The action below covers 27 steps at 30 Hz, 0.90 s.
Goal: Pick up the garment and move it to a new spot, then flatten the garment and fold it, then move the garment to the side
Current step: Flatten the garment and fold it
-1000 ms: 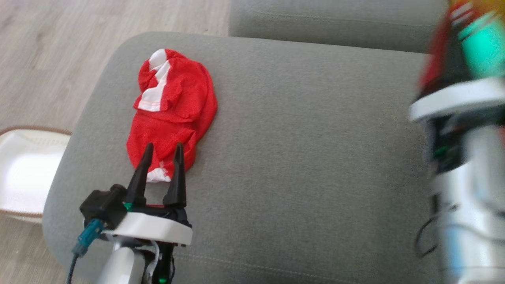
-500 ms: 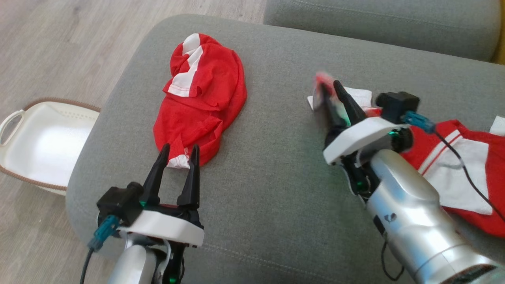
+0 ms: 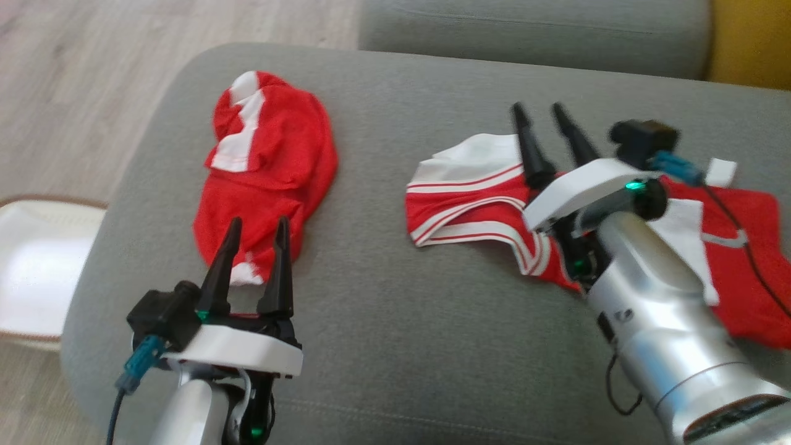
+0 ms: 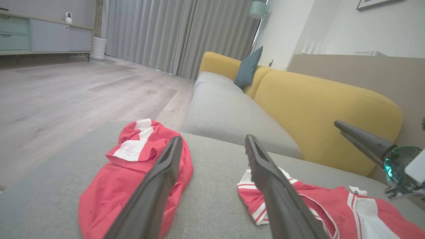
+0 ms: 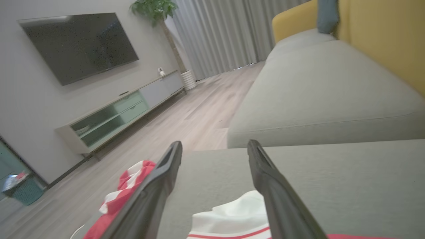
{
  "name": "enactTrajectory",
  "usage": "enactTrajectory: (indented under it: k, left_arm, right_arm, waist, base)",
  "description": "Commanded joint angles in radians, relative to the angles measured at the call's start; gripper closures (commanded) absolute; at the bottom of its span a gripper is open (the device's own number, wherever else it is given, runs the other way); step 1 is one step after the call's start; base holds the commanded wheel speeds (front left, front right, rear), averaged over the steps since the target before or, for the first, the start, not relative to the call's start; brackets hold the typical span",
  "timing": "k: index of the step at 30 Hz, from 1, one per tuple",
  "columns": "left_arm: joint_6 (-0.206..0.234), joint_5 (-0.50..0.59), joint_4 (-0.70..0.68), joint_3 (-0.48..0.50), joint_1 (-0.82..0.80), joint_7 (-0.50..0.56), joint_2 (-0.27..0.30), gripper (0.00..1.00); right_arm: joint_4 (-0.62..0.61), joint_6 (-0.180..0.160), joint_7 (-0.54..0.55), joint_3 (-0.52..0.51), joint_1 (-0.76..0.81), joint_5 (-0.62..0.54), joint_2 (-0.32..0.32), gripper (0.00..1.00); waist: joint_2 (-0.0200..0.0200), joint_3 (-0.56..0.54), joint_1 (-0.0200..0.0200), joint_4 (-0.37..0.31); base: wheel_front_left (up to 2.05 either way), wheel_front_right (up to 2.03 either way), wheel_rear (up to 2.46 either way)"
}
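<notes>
Grey sofa cushion (image 3: 395,309) is carrying two garments, well apart. R end effector (image 3: 537,108) is hovering w/ fingers spread, gripping nothing, over a red-and-white striped garment (image 3: 469,185) that is lying rumpled on the cushion's R side, partly under the arm. L end effector (image 3: 259,221), also spread & empty, is pointing at a crumpled red garment (image 3: 272,148) on the L side. White basket (image 3: 37,266) is sitting on the floor beside the cushion.

Bare grey cushion (image 3: 383,321) lies open between crumpled garment (image 3: 272,173) and striped garment (image 3: 469,204).
</notes>
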Motion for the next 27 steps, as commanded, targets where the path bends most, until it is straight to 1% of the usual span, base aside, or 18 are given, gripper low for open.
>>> enactTrajectory:
  k: [1,4,6,7,10,14,17,21,24,27]
  left_arm:
    - [0.004,0.005,-0.042,0.035,-0.051,-0.005,0.003,0.0]
    - [0.005,0.0,-0.053,0.038,-0.053,-0.005,0.003,0.0]
    - [0.005,-0.002,-0.057,0.035,-0.056,-0.005,0.003,0.0]
    - [0.005,-0.002,-0.057,0.035,-0.056,-0.005,0.003,0.0]
    - [0.002,-0.002,-0.056,0.024,-0.066,-0.005,0.003,0.0]
    - [0.009,-0.006,-0.058,0.018,-0.076,-0.005,0.003,0.0]
    - [0.008,-0.008,-0.055,0.009,-0.075,-0.005,0.003,0.0]
    - [0.005,-0.005,-0.05,0.004,-0.074,-0.005,0.003,0.0]
    - [0.003,-0.004,-0.046,0.003,-0.074,-0.005,0.003,0.0]
    - [0.0,-0.004,-0.043,0.0,-0.076,-0.005,0.003,0.0]
  right_arm:
    - [-0.032,0.008,-0.013,-0.043,-0.03,-0.047,0.01,0.0]
    - [-0.061,0.008,-0.013,-0.178,0.016,-0.152,0.01,0.0]
    - [-0.107,0.008,-0.013,-0.27,0.063,-0.232,0.01,0.0]
    - [-0.107,0.008,-0.013,-0.27,0.063,-0.232,0.01,0.0]
    - [-0.207,0.008,-0.013,-0.392,0.165,-0.32,0.01,0.0]
    - [-0.317,0.008,-0.013,-0.495,0.308,-0.359,0.01,0.0]
    - [-0.373,0.008,-0.013,-0.537,0.386,-0.358,0.01,0.0]
    - [-0.409,0.008,-0.013,-0.551,0.438,-0.357,0.01,0.0]
    - [-0.406,0.008,-0.013,-0.557,0.454,-0.357,0.01,0.0]
    - [-0.361,0.008,-0.014,-0.57,0.458,-0.353,0.01,0.0]
  waist:
    - [0.0,-0.009,0.0,-0.035]
    - [0.0,-0.012,0.0,-0.07]
    - [0.0,-0.01,0.0,-0.092]
    - [0.0,-0.01,0.0,-0.092]
    - [0.0,-0.005,0.0,-0.118]
    - [0.0,0.003,0.0,-0.144]
    - [0.0,0.015,0.0,-0.156]
    - [0.0,0.026,0.0,-0.161]
    - [0.0,0.033,0.0,-0.159]
    - [0.0,0.04,0.0,-0.154]
  base:
    - [0.0,0.0,0.0]
    - [0.0,0.0,0.0]
    - [0.0,0.0,0.0]
    - [0.0,0.0,0.0]
    - [0.0,0.0,0.0]
    - [0.0,0.0,0.0]
    - [0.0,0.0,0.0]
    - [0.0,0.0,0.0]
    - [0.0,0.0,0.0]
    - [0.0,0.0,0.0]
